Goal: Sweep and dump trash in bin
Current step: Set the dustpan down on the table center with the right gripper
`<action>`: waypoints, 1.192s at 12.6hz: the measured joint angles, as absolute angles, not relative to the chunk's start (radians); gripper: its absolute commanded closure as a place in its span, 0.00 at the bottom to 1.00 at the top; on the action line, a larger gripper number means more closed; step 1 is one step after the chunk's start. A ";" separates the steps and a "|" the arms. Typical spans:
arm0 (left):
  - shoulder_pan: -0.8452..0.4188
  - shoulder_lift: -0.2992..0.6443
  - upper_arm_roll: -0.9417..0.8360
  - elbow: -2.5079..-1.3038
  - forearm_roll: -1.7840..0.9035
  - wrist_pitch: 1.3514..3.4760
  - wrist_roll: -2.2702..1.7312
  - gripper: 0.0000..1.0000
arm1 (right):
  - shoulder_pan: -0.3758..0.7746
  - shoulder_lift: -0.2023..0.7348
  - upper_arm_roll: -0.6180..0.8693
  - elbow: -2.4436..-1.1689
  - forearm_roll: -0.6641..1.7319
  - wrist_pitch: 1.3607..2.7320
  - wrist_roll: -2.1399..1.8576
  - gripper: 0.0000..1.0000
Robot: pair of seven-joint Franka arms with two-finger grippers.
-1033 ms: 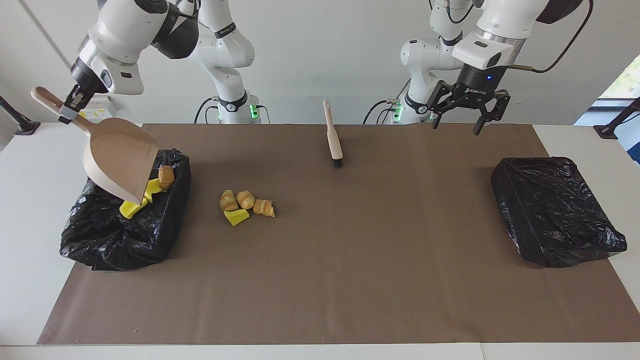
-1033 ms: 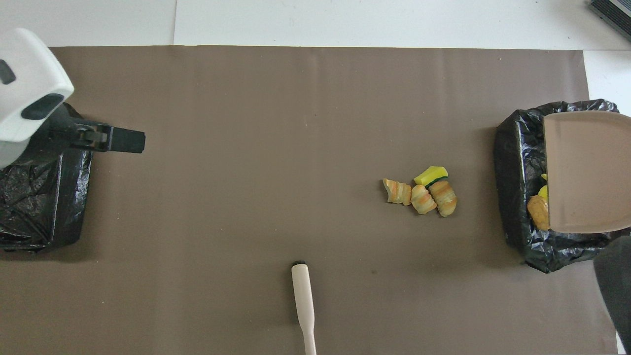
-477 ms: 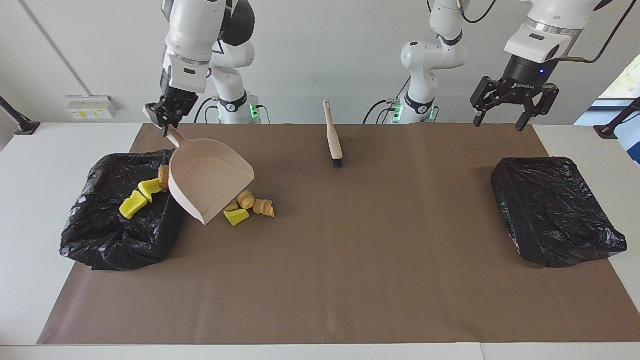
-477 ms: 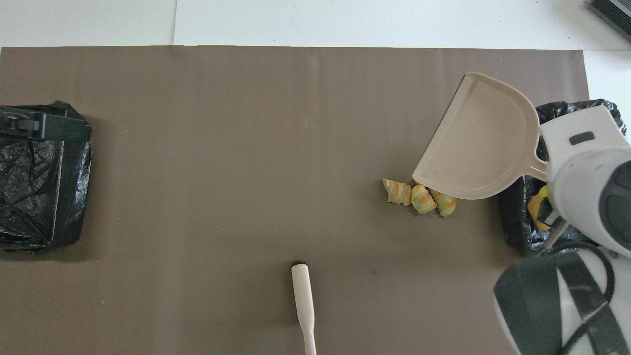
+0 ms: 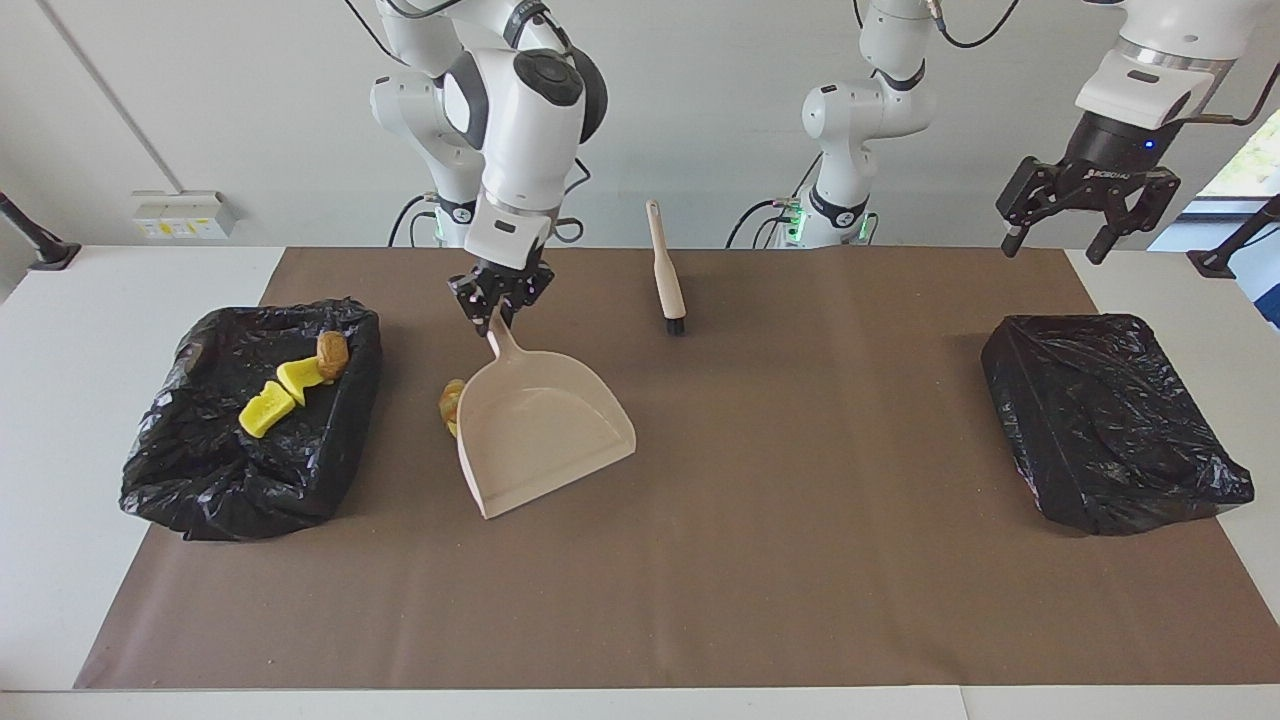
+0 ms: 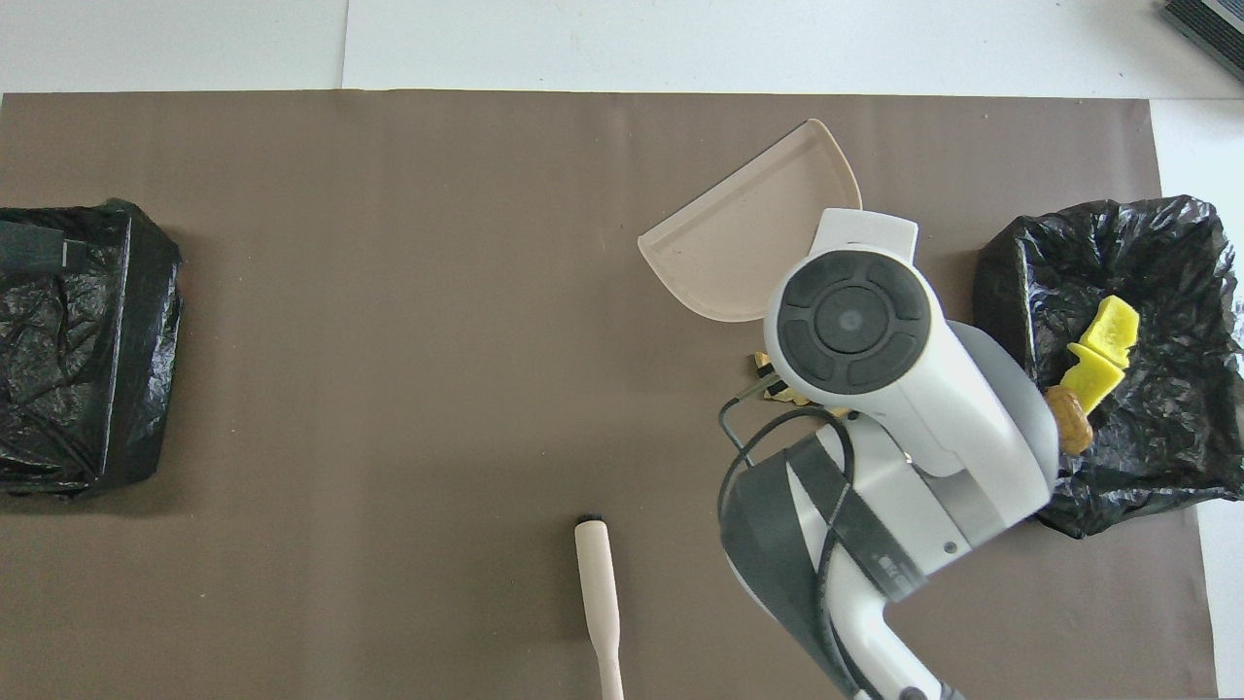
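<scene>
Two black bins (image 5: 250,440) (image 5: 1110,425). One dustpan (image 5: 540,430). One brush (image 5: 667,270). Two yellow wedges (image 5: 268,412) (image 5: 298,377) and one brown lump (image 5: 332,352) in one bin. Two grippers (image 5: 497,300) (image 5: 1085,205).

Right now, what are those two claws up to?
Right claw shut on dustpan handle, over leftover trash. Left claw open, waiting above bin. Brush untouched.

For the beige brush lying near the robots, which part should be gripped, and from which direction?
Probably the brush by the middle of its slim handle, coming straight down from above. It lies flat on the mat, bristle end pointing away from the robots, nothing touching it, so the tool fingers can straddle the handle's narrow width.
</scene>
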State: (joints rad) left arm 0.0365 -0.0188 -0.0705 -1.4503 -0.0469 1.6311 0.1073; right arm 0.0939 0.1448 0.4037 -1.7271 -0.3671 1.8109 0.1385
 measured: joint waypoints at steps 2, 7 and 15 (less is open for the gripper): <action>-0.034 -0.019 -0.002 -1.449 -0.047 1.616 0.109 0.00 | 0.124 0.272 0.403 -1.607 -0.341 1.829 0.294 1.00; -0.055 -0.020 0.005 -1.444 -0.047 1.535 0.108 0.00 | 0.205 0.467 0.404 -1.512 -0.309 2.016 0.614 1.00; -0.063 -0.045 0.009 -1.446 -0.047 1.487 0.107 0.00 | 0.289 0.518 0.404 -1.548 -0.295 2.071 0.707 0.68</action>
